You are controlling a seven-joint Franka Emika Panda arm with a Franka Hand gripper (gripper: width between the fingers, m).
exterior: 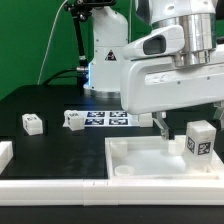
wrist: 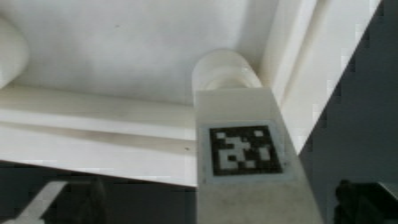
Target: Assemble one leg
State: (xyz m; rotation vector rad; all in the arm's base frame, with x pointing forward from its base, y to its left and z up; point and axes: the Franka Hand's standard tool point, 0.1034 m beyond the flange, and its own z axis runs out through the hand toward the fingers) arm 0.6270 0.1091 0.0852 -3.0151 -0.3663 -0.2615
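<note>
One leg (exterior: pixel 200 140), a stubby white block with a black-and-white tag, stands upright in the corner of the large white panel (exterior: pixel 140 165) on the exterior view's right. My gripper (exterior: pixel 185 128) hangs over it, open. One finger (exterior: pixel 160 126) shows to the leg's left and clear of it. In the wrist view the leg (wrist: pixel 240 150) lies between the two dark fingertips (wrist: pixel 54 203), with a gap on each side. Its rounded end meets the panel's raised rim (wrist: pixel 294 60). Two more legs (exterior: pixel 32 123) (exterior: pixel 73 120) lie on the black table at the left.
The marker board (exterior: pixel 108 118) lies on the table behind the panel. A white part (exterior: pixel 5 153) sits at the exterior view's left edge, and a white strip (exterior: pixel 50 190) runs along the front. The robot base (exterior: pixel 105 55) stands at the back.
</note>
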